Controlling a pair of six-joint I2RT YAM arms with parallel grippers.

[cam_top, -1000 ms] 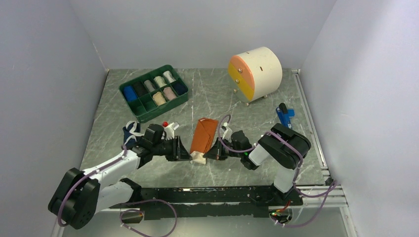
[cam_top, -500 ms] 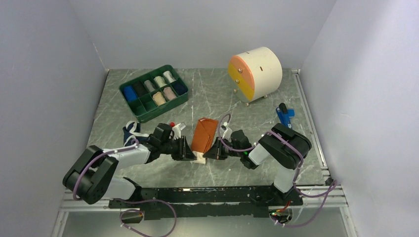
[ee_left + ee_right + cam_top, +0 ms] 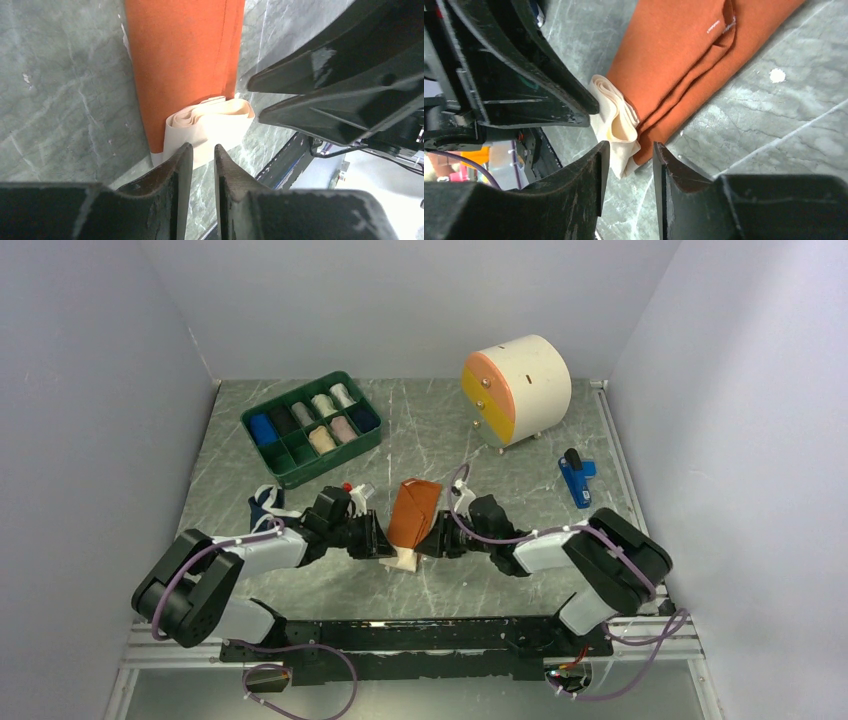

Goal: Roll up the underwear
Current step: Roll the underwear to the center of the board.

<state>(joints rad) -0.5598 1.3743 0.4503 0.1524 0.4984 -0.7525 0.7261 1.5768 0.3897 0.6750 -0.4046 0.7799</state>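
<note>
orange underwear [image 3: 413,510] on grey-green marbled table [image 3: 430,430], pale lilac walls [image 3: 400,300]

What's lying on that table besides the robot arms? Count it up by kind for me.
Underwear: 2 (orange underwear, navy underwear)
Green tray: 1
Round drawer cabinet: 1
Small blue object: 1
Total: 5

- The orange-rust underwear [image 3: 413,512] lay near the middle of the scene, folded into a long narrow strip running near to far, with its far end leaning slightly right.
- Its cream-white end [image 3: 210,125] pointed near, curled over in loose layers.
- The navy blue underwear [image 3: 264,506], white-trimmed, lay crumpled well to the left.
</note>
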